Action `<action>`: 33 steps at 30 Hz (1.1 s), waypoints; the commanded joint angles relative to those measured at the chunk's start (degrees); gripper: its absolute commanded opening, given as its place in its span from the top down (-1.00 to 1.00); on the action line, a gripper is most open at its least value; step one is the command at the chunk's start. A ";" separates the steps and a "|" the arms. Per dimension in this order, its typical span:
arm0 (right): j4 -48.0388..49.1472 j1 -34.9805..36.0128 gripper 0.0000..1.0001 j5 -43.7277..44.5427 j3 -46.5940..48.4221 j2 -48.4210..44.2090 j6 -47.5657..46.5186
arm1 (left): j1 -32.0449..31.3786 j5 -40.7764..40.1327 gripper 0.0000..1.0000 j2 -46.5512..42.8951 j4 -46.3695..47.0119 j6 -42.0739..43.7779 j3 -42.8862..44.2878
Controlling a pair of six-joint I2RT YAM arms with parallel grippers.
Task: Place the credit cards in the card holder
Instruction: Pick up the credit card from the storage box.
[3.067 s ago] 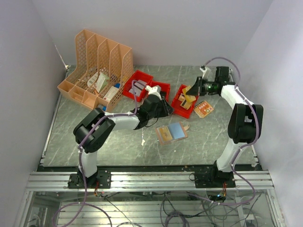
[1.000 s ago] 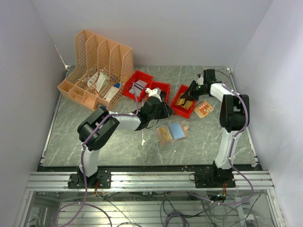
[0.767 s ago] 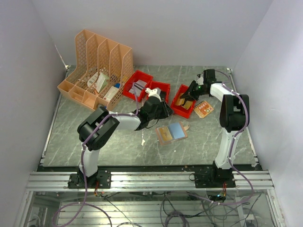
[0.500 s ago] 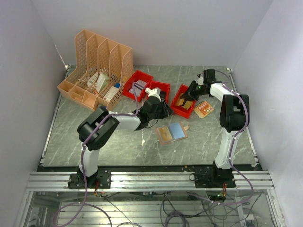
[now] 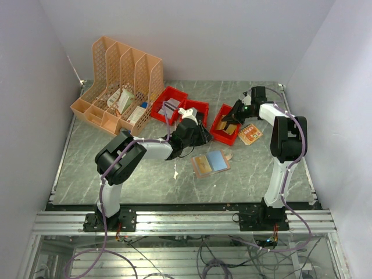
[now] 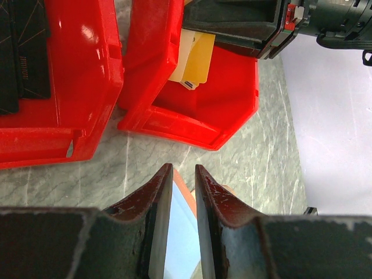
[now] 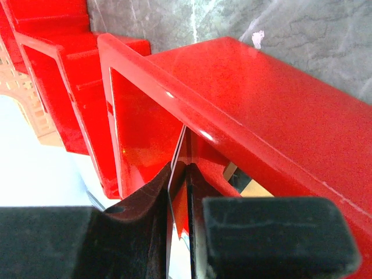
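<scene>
Card holder [image 5: 201, 166] is being shown lying flat and opened out on the table [image 5: 145, 177], its long axis running left to right, the right end angled slightly toward the back. A blue card [image 5: 217, 161] is being borne on its right half. Over its far edge the left gripper [image 6: 183, 168] is being held barely apart, gripping nothing. A yellow card [image 6: 195, 58] is being straddled by the slightly open right gripper [image 7: 185, 167] inside a red bin [image 6: 232, 93].

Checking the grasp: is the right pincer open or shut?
Slightly open: the right pincer straddles a card at its thin edge, inside a red bin.
</scene>
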 commanded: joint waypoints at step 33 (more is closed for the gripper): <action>0.14 -2.07 0.74 -0.26 -3.02 -4.83 -2.29 | 0.49 0.19 0.33 -2.09 1.40 0.66 -0.62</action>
